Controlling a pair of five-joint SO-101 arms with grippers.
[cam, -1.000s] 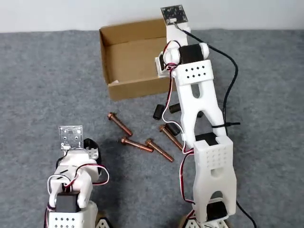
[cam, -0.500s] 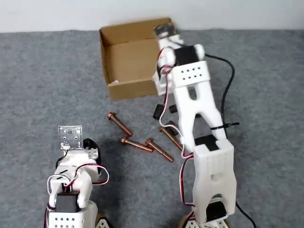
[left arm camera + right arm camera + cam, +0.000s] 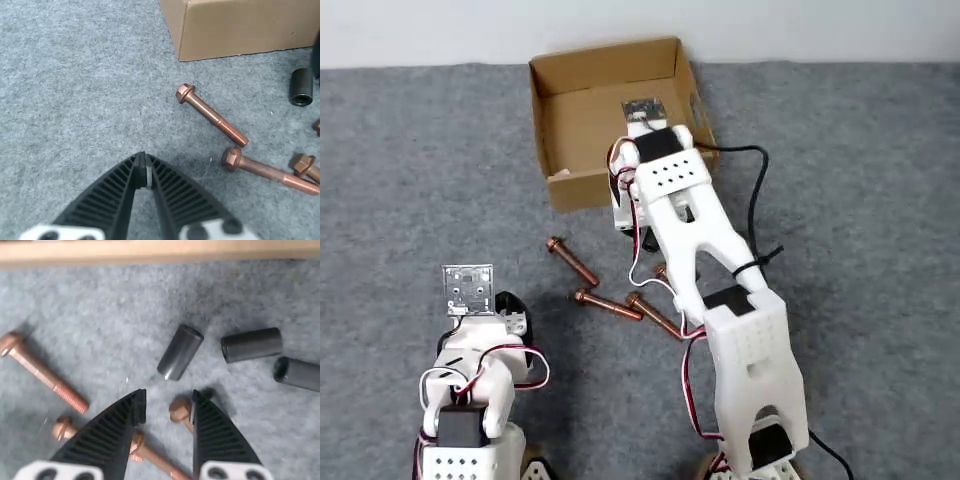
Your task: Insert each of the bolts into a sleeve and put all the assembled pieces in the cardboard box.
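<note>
grey felt-like table (image 3: pixel 410 180) runs up to a pale wall (image 3: pixel 470 30) at the far edge. wide bare stretches lie on the left arm's side of the cardboard box (image 3: pixel 542 110) and out beyond the right arm. the cardboard box sits open-topped at the far edge, close to the wall, with a small flap folded out at one near corner.

the right arm (image 3: pixel 745 350) stretches from the near edge across the middle of the table, its wrist above the box's near wall. the left arm (image 3: pixel 470 400) is folded up at the near edge, well apart from the box.

the right gripper (image 3: pixel 167 399) hangs over the table just short of the box with its jaws spread, and one bolt head (image 3: pixel 180 410) lies on the table in the gap beneath them. the left gripper (image 3: pixel 142 165) is pressed together tip to tip above bare table.

four copper bolts (image 3: pixel 572 262) lie loose between the two arms, one partly under the right arm. four dark sleeves (image 3: pixel 180 352) lie near one another by the bolts and the box, each apart from the bolts.
</note>
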